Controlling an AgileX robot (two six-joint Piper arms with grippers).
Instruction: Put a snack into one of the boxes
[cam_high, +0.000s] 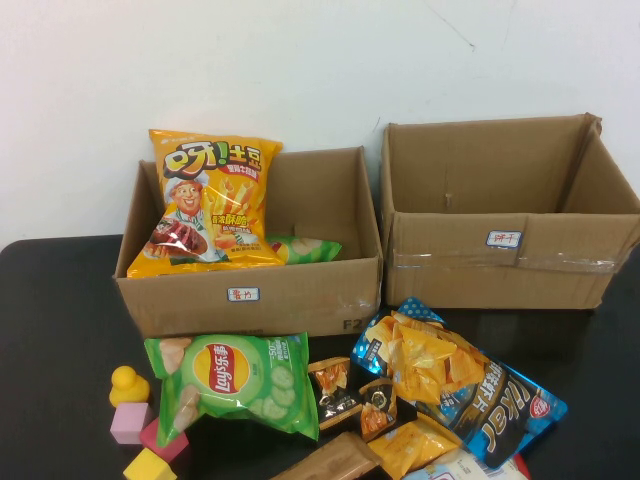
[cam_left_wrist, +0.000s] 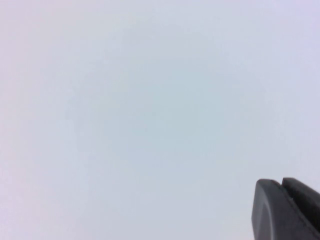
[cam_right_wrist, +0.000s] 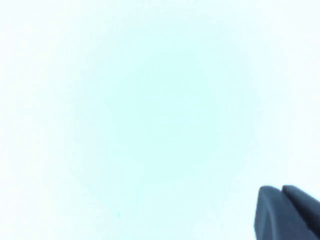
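Note:
Two open cardboard boxes stand at the back of the black table. The left box (cam_high: 250, 292) holds a tall yellow chip bag (cam_high: 207, 205) and a green bag (cam_high: 303, 248). The right box (cam_high: 510, 255) shows nothing inside. In front lie a green Lay's bag (cam_high: 235, 385), a blue and orange chip bag (cam_high: 460, 385), small dark packets (cam_high: 345, 392), an orange packet (cam_high: 410, 445) and a brown bar (cam_high: 330, 462). Neither arm shows in the high view. My left gripper (cam_left_wrist: 281, 184) and my right gripper (cam_right_wrist: 281, 190) each show shut, empty fingertips against a blank pale surface.
A yellow toy duck (cam_high: 128, 385), a pink block (cam_high: 130, 422), a red block (cam_high: 165, 442) and a yellow block (cam_high: 150, 466) sit at the front left. A white wall rises right behind the boxes.

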